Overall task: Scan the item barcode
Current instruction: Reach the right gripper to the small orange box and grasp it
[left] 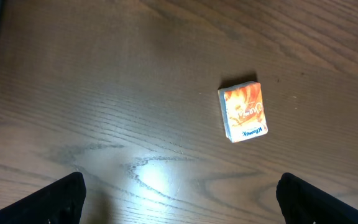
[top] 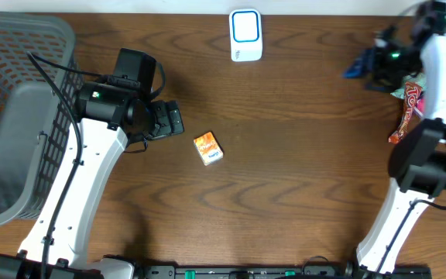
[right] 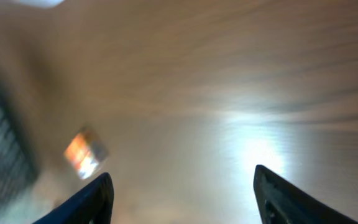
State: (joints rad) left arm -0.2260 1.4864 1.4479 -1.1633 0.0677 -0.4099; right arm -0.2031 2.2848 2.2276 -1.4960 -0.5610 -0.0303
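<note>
This looks like a mock shop checkout built on a robot test bench. A grey mesh basket (top: 14, 116) sits at one end of the wood-grain table (top: 285, 170), and a white barcode scanner (top: 245, 35) stands at the far edge. Packaged goods lie about: a small orange packet (top: 208, 148) and a red snack wrapper (top: 407, 116). Two white robot arms (top: 91, 170) rise from the near edge.

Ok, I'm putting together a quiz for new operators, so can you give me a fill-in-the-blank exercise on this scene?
1. The small pack near the middle of the table is mainly ____ in colour.
2. The grey basket stands at the ____ edge of the overhead view.
3. The left gripper is ____, with nothing between its fingers.
4. The white scanner sits at the ____ edge of the overhead view.

Missing words: orange; left; open; top.
</note>
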